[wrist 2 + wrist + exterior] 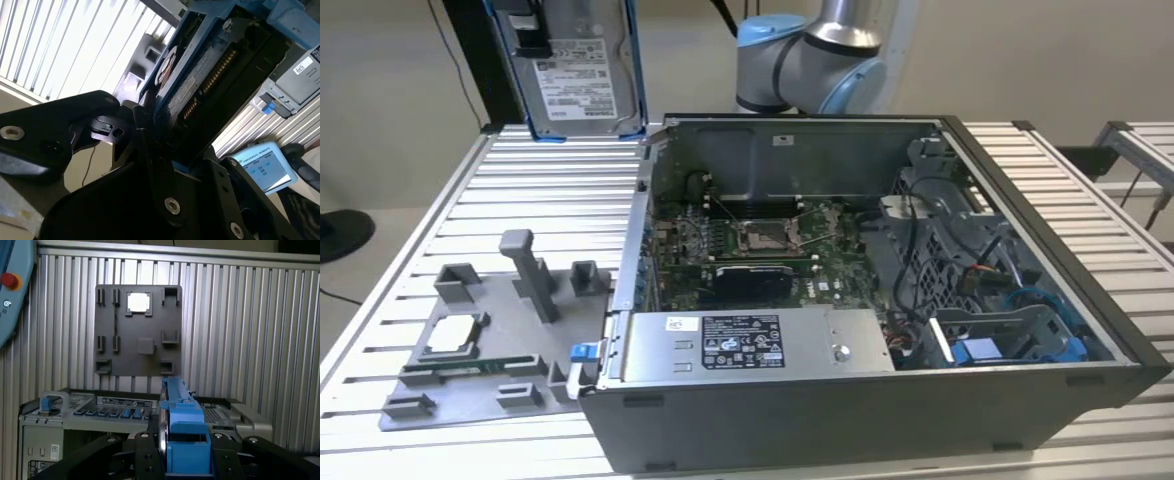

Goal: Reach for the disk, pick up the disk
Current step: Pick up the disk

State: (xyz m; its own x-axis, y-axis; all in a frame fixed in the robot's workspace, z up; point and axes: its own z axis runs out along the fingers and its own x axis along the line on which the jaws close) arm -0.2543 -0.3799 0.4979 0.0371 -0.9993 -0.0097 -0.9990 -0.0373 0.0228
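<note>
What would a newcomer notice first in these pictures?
A silver-grey metal disk in a bright blue plastic bracket hangs at the exterior view's upper left, clamped in the jaws of the black gripper. Nearer the camera, an open grey metal computer case sits on the ribbed aluminium table, its green circuit board exposed.

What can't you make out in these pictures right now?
Exterior view: the disk is cut off at its top by the picture's upper edge.
First wrist view: the disk sits edge-on in the gripper, so its broad faces are hidden.
Second wrist view: dark gripper parts cover the disk's near end.
</note>
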